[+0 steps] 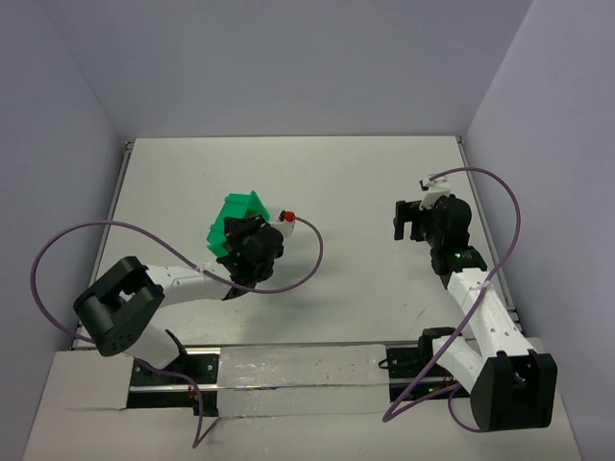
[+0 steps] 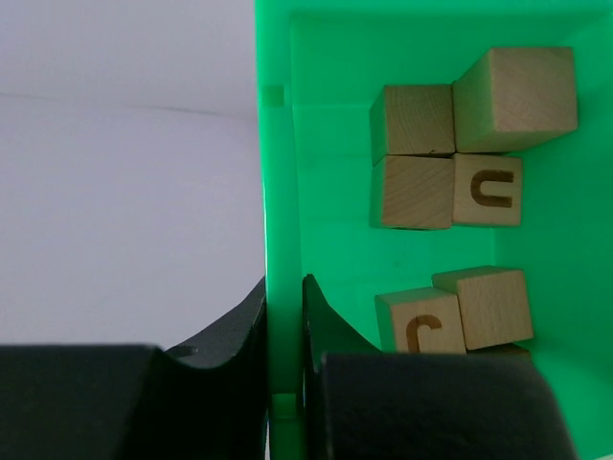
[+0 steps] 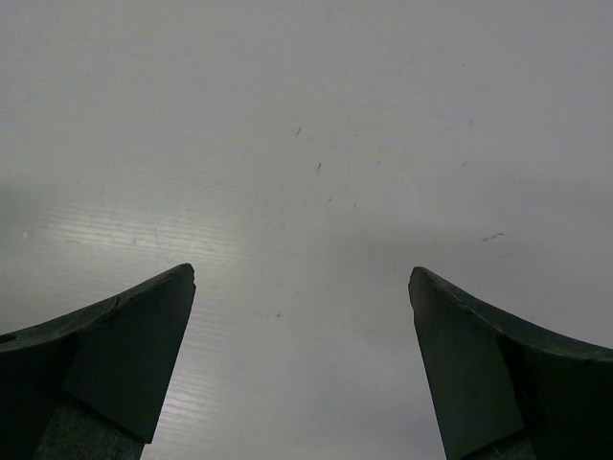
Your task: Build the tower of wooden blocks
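Several light-tan wood blocks (image 2: 412, 192) lie loose inside the green bin (image 2: 278, 192), two of them with dark curved marks. My left gripper (image 2: 284, 283) is shut on the bin's left wall, one finger outside and one inside. In the top view the bin (image 1: 233, 213) sits left of centre and looks tilted, with the left gripper (image 1: 238, 238) at its near side and the blocks hidden. My right gripper (image 1: 408, 219) hangs open over bare table at the right; the right wrist view shows nothing between its fingers (image 3: 144, 335). No tower is in view.
Grey walls close off the table at the back and on both sides. A purple cable (image 1: 317, 252) loops from the left wrist across the table near the bin. The arm bases and a rail (image 1: 288, 370) run along the near edge.
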Controlling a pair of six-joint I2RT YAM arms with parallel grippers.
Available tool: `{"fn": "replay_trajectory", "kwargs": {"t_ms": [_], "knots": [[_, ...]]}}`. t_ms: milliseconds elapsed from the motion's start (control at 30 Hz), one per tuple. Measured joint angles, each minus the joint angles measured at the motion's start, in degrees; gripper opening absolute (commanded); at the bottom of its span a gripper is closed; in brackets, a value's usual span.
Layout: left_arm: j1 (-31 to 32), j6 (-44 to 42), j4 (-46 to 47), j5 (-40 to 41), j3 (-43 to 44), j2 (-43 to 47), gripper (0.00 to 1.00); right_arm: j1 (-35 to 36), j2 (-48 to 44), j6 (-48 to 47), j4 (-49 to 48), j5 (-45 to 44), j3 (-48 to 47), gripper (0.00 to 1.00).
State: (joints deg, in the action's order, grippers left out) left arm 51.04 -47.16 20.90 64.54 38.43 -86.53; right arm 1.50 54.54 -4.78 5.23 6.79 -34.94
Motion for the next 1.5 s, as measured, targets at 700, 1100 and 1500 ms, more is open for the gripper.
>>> {"fn": "replay_trajectory", "kwargs": {"t_ms": [700, 1100, 1500], "knots": [[1.49, -60.61, 56.91, 2.56, 4.01, -32.93, 0.0, 0.02, 0.48, -0.24, 0.0, -0.1, 0.0, 1.0], [1.97, -66.75, 61.47, 2.04, 9.08, -38.7, 0.0, 0.01, 0.68, -0.23, 0.0, -0.11, 0.0, 1.0], [2.5, -68.29, 62.65, 1.14, 9.82, -40.03, 0.0, 0.02, 0.68, -0.26, 0.0, -0.12, 0.0, 1.0]]}}
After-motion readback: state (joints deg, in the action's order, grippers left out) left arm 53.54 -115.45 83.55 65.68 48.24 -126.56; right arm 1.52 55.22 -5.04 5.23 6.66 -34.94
